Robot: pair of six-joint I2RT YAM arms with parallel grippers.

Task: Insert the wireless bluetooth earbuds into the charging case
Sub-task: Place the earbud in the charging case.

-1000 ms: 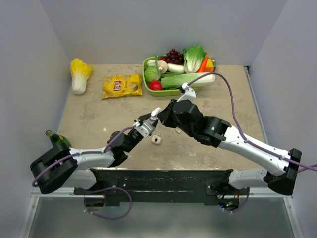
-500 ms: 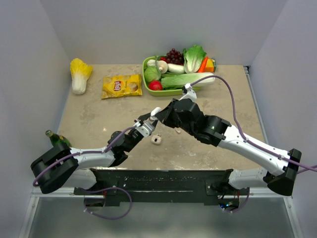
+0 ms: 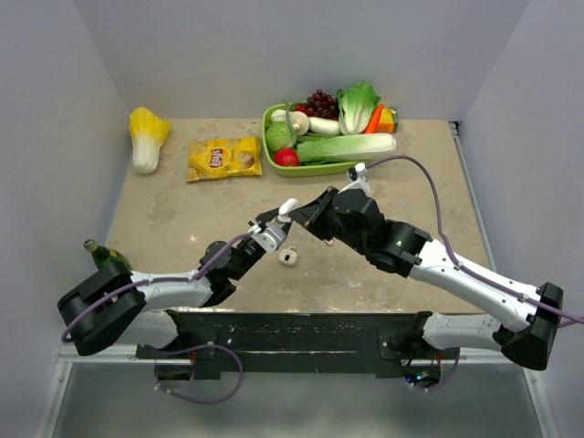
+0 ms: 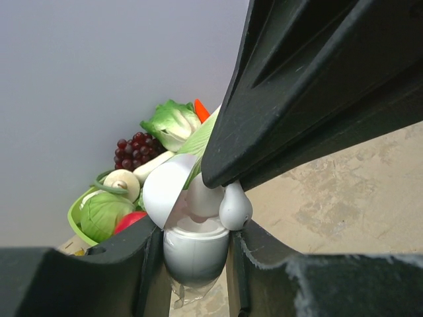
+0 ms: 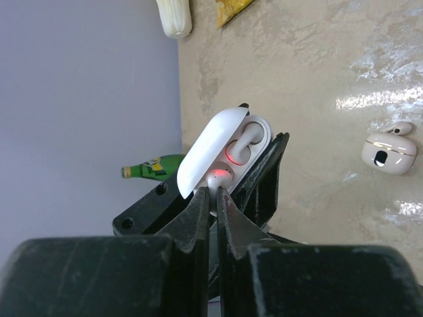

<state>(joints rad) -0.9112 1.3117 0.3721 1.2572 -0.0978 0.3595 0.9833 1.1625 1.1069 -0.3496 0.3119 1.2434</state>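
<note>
green bottle (image 3: pixel 103 255): lies well to the left of the charging case (image 3: pixel 286 208) and nearer the arm bases, by the left arm's shoulder.
second earbud case: a beige one on the table (image 3: pixel 173 219) with a beige bud beside it, just on the near side of the case and not touching it.
left gripper (image 3: pixel 273 228): comes up to the case from below and to the left. Its fingers are pressed against the two sides of the case body, clamping it above the table.
case lid (image 5: pixel 210 146): swung open, standing up on the left side of the case.
held earbud (image 5: pixel 218 177): at the case's open mouth, touching its rim, with a red glow on it. Whether it is seated I cannot tell.
right gripper (image 5: pixel 213 195): reaches the case from the right – fingers nearly together, pinching the held earbud at their tips.
chip bag (image 3: pixel 224 158): yellow, flat on the table, beyond the case and to its left.
cabbage (image 3: pixel 146 137): further left of the case, near the back corner.
green tray (image 3: pixel 265 128): beyond the case – heaped with vegetables and grapes.
</note>
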